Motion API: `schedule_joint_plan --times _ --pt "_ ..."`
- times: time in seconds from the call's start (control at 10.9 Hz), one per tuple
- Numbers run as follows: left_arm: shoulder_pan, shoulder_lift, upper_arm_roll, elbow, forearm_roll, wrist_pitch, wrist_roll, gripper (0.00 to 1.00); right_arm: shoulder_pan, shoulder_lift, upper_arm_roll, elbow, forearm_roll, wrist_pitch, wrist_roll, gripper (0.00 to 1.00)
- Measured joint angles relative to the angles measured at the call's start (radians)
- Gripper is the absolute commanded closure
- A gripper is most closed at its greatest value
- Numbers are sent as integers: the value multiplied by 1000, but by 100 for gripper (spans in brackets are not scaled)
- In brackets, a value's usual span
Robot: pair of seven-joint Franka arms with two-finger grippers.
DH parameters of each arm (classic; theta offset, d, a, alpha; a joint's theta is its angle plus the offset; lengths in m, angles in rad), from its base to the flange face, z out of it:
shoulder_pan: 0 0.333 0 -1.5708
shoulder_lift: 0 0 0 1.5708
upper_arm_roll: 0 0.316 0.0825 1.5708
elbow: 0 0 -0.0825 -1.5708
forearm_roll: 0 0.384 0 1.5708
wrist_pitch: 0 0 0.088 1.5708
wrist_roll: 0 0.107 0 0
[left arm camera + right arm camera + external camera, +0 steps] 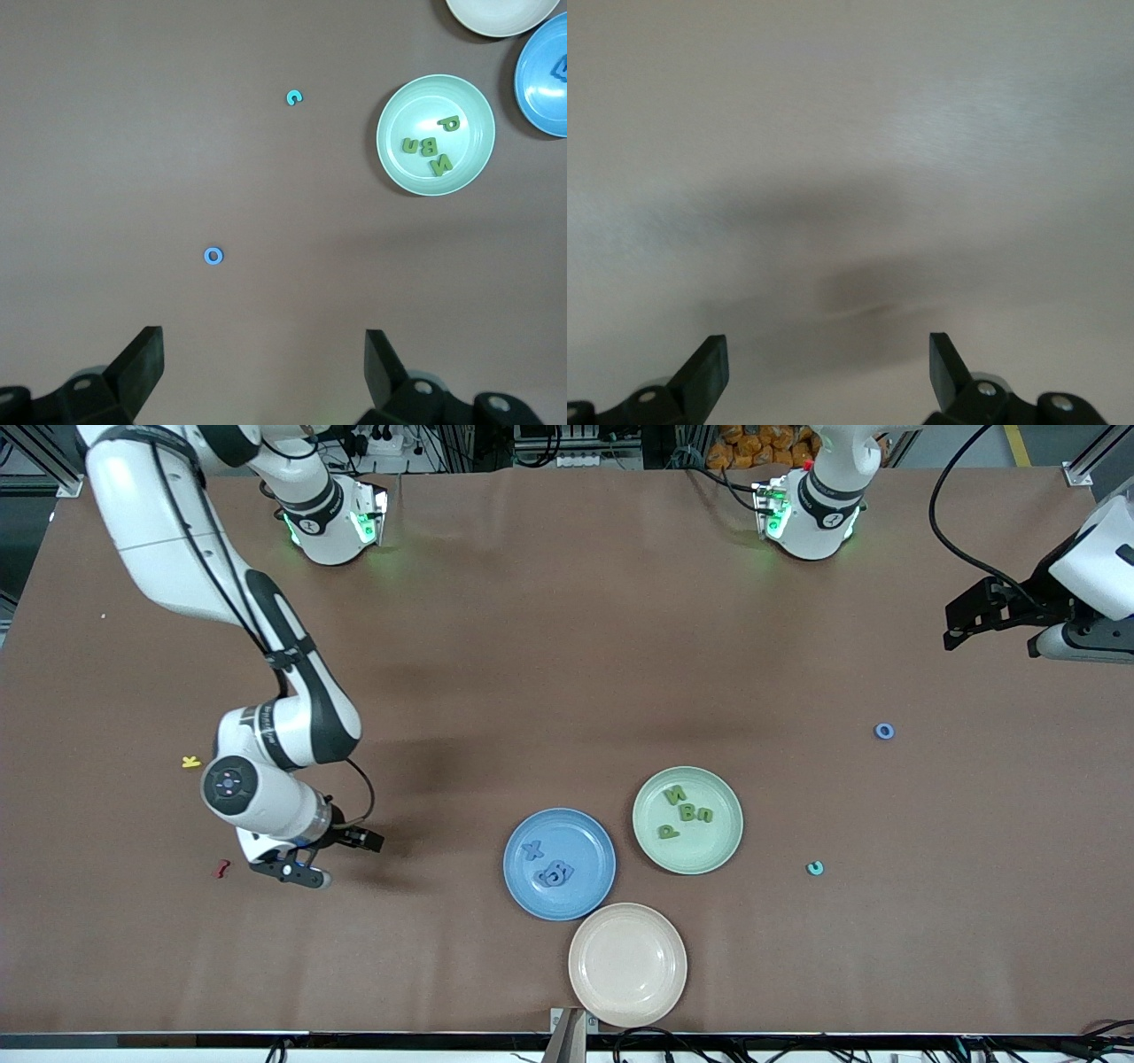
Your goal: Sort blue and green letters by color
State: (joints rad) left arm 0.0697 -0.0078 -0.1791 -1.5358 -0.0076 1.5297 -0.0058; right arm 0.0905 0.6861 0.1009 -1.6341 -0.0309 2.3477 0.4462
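While both grippers' fingers stand released and empty, I see the left gripper over bare table, the right gripper low beside the red squiggly letter.

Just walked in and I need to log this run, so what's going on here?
Two arms are sorting foam letters by color, and neither holds anything. The blue plate has blue letters; the green plate has green letters. A blue O and a teal C lie loose toward the left arm's end. The left pincer is open above that end; the right pincer is open low near a red letter.
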Motion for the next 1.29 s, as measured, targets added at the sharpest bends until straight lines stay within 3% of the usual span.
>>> schedule_joint_plan --times 0.83,1.1,1.29 --pt "12 12 2 0 1 1 -11 0 -30 -420 24 -442 -12 -6 -69 0" --pt "12 16 2 -1 1 9 -11 0 -132 -532 126 -515 -13 -39 -70 0" --pt "12 23 2 -1 2 19 -11 0 -162 -589 154 -508 -14 -102 -100 0"
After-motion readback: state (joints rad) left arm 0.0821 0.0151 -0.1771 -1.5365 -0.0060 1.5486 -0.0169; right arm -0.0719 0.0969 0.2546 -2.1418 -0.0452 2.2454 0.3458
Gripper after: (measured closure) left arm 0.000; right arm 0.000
